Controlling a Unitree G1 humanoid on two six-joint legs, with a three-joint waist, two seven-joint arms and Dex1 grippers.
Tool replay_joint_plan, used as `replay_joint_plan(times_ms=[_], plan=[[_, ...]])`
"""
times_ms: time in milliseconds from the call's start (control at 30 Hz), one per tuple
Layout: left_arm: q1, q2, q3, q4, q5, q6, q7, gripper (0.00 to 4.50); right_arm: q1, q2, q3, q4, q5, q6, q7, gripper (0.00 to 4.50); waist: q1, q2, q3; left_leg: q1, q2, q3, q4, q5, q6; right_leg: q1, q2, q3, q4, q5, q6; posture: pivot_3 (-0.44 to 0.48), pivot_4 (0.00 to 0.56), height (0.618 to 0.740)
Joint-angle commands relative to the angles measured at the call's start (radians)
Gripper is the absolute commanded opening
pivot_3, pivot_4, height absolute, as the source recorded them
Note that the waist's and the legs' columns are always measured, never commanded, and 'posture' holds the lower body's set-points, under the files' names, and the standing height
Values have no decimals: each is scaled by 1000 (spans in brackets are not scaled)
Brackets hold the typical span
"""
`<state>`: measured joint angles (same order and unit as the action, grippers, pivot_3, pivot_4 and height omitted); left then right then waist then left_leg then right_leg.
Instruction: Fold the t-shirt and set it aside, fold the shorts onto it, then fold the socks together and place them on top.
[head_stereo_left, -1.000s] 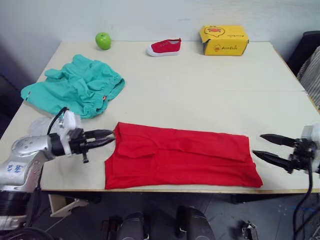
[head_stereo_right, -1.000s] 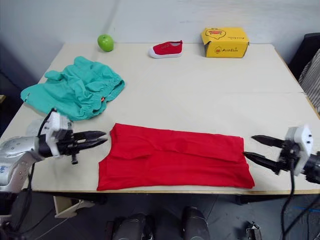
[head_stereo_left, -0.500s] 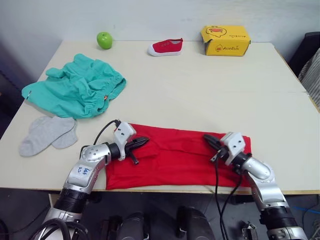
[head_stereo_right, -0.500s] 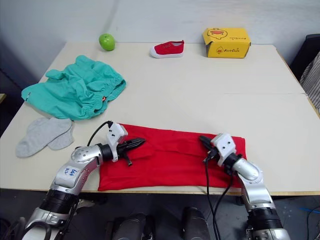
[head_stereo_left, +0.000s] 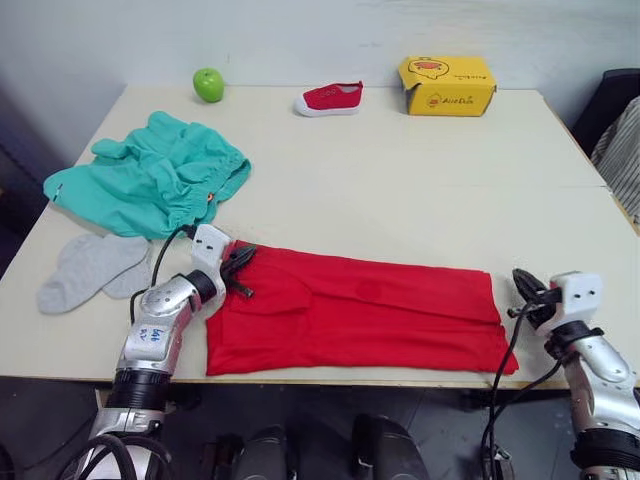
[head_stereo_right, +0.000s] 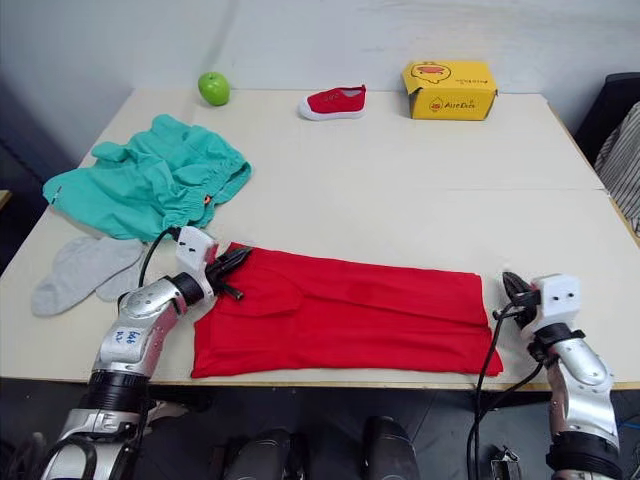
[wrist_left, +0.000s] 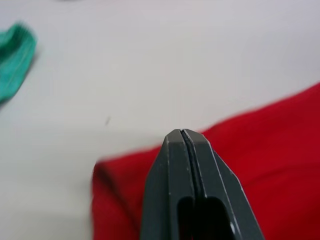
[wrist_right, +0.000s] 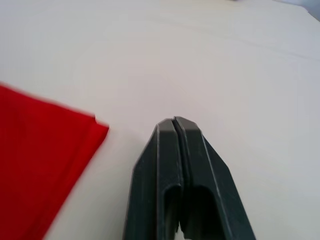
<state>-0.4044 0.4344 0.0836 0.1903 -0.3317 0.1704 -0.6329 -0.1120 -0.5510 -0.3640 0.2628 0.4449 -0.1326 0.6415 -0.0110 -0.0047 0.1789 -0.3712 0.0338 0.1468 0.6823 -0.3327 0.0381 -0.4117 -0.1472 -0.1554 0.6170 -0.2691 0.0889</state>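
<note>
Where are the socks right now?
The socks lie at the table's near-left edge, just in front of the shorts and left of the left gripper.

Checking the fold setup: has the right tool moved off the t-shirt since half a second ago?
Yes. The right tool was over the t-shirt near its right end; now it sits past the shirt's right edge, over bare table, fingers shut.

The left gripper has its two dark fingers pressed together, tip to tip, with a thin seam between them. Nothing is visible between the fingers. Below and behind the tips lies the red t-shirt, its edge running across the pale table. A teal corner of the shorts lies well apart from the t-shirt, at the frame's edge.
</note>
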Motion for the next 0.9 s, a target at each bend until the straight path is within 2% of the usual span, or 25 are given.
replay_joint_plan(times_ms=[33,133,267,367,500,567,600,667,700,833,900], plan=[[-19,52,-6,-47,-53,4,-159,0,16,-39,45,-175,57,84,108,19,0,0,0,0,0,0,0,0,0,0,1,0,0,0,0,0,150,740],[-17,79,-37,-24,-3,-9,-186,0,18,-35,123,-209,-6,108,127,19,2,0,0,1,-1,0,0,0,0,0,3,-2,0,0,0,0,150,740],[-26,76,-63,72,83,3,-123,0,12,-5,194,-103,-120,48,107,19,10,0,0,1,-2,0,0,0,1,0,2,-2,0,0,0,0,150,740],[-14,81,-61,120,102,-8,-124,0,15,-25,173,33,-150,-30,128,19,11,0,0,0,-4,0,0,-1,2,0,1,-3,0,0,0,0,150,740],[11,94,-37,126,94,-66,-158,0,26,-70,113,124,-113,-74,185,19,9,-1,-1,1,-4,0,0,-1,3,2,0,-3,-1,1,1,0,150,740],[33,99,20,74,2,-94,-235,0,31,-129,44,97,5,51,275,19,8,-1,-1,1,-3,0,0,-1,3,3,0,-3,-2,1,1,0,150,740],[47,107,43,34,-47,-87,-281,0,27,-163,21,79,49,112,314,178,7,-1,0,1,-3,0,0,-1,3,2,0,-2,-3,1,1,0,150,740],[77,143,61,-56,-112,-41,-357,370,12,-248,20,64,81,201,416,590,5,0,1,-1,-2,-1,0,-2,3,2,-2,-1,-4,1,1,0,150,740],[86,154,63,-84,-128,-24,-377,592,5,-273,25,66,81,220,443,957,4,0,1,-1,-2,0,0,-2,3,1,-2,-1,-4,1,1,0,150,740],[147,208,57,-222,-128,-122,-481,1888,-145,-427,120,198,-1,259,642,2398,-7,2,1,1,0,0,0,-2,2,2,-2,-1,-8,0,1,0,150,740],[162,215,52,-260,-136,-118,-495,2557,-220,-454,169,275,-45,245,703,3117,-13,3,1,1,0,1,0,-2,2,1,-2,-1,-8,0,1,0,150,740]])
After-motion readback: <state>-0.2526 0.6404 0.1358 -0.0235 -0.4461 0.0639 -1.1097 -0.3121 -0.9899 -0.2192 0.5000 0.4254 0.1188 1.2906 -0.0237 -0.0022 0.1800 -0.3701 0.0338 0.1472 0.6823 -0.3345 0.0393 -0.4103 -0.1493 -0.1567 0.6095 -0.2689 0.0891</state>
